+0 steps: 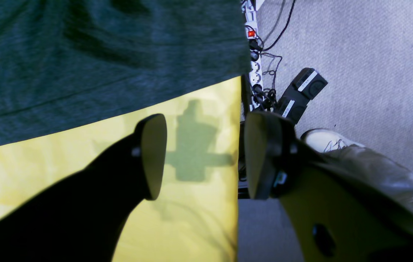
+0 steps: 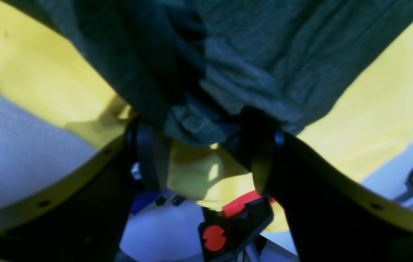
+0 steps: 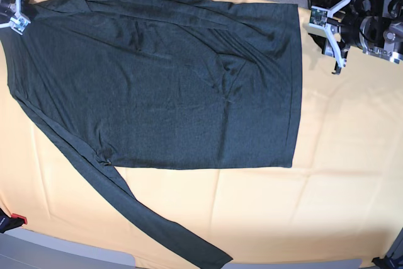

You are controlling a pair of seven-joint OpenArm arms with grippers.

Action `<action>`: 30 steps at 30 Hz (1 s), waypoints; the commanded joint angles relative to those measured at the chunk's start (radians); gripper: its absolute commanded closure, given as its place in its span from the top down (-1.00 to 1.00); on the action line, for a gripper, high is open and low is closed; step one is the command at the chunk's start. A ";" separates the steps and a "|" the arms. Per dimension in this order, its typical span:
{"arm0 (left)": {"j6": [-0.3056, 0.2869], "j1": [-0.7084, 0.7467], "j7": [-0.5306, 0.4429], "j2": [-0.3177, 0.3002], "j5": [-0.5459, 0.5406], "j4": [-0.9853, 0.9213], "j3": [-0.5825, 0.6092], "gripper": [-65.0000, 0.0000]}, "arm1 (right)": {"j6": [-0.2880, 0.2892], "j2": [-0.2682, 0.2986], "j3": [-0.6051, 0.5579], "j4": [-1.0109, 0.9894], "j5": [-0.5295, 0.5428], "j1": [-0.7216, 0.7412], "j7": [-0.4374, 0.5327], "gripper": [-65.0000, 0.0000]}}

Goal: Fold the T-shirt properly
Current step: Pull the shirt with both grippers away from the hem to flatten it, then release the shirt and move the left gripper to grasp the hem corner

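Note:
The dark charcoal-green T-shirt lies spread flat on the pale yellow-orange cloth. One long sleeve trails toward the front edge. My left gripper is open over bare cloth, just off the shirt's hem. In the base view the left gripper hovers beside the shirt's far right corner. My right gripper stands open at the shirt's far left corner, also seen as the right gripper. A bunched fold of the shirt sits between its spread fingers.
Past the table's edge, a power strip with cables, black boxes and a shoe lie on grey carpet. A black clamp with a red button sits under the table corner near my right gripper.

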 commanded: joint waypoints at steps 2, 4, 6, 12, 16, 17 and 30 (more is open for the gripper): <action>-0.004 -0.011 -0.009 -0.027 -0.006 0.008 -0.011 0.07 | 0.006 0.017 0.010 0.035 0.020 -0.006 -0.020 0.12; -0.004 -0.011 0.016 -0.027 -0.016 0.008 -0.011 0.06 | 0.006 0.017 0.016 0.072 0.061 -0.006 -0.066 0.12; -0.004 -0.011 0.054 -0.027 -0.034 0.008 -0.011 0.06 | 0.006 0.017 0.032 0.115 0.112 -0.006 -0.129 0.12; -0.004 -0.011 0.093 -0.028 -0.062 0.008 -0.011 0.06 | 0.006 0.014 0.178 0.206 0.288 -0.006 -0.206 0.12; -0.004 -0.011 0.093 -0.028 -0.086 0.008 -0.011 0.06 | 0.006 0.014 0.310 0.219 0.412 -0.006 -0.206 0.12; -0.004 -0.011 0.093 -0.027 -0.103 0.008 -0.015 0.06 | 0.006 0.014 0.341 0.219 0.438 -0.006 -0.205 0.12; 0.192 -0.237 0.113 0.087 -0.354 -0.074 -0.103 0.06 | -0.024 -0.011 0.462 0.217 0.511 0.003 -0.155 0.12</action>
